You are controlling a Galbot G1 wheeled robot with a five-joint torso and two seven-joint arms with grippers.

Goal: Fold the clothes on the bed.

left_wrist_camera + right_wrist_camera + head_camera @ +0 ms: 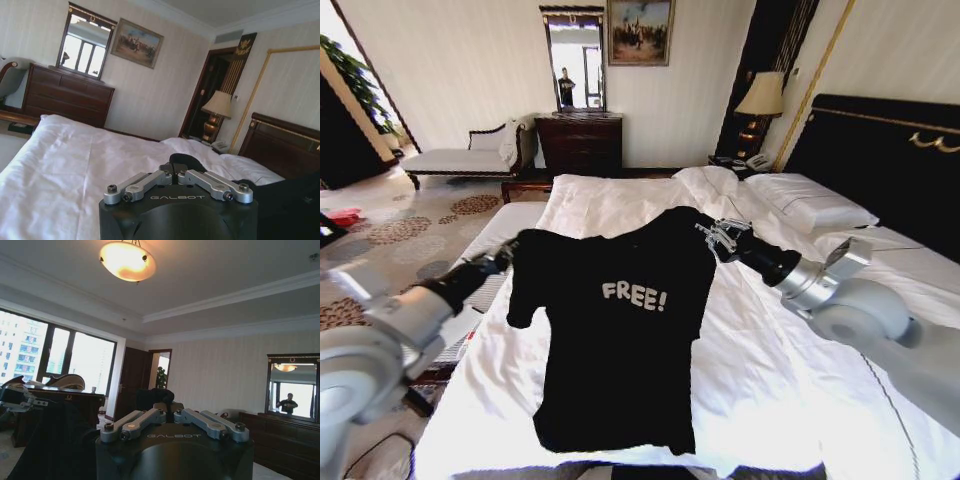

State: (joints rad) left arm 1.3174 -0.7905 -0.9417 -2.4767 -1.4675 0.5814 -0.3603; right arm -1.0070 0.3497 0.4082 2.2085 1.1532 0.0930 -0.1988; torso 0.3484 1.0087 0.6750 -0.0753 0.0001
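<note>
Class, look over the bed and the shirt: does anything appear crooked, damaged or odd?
Yes: the black T-shirt hangs crooked above the bed, its shoulders pinched by the left tool and the right tool, which sits higher.

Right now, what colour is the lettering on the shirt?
White, on the black cotton T-shirt; the head view shows it best.

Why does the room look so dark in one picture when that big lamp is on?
Right wrist view: the ceiling lamp and bright windows glare, leaving the T-shirt a dark silhouette. Head view: even daylight, so "FREE!" reads clearly.
</note>
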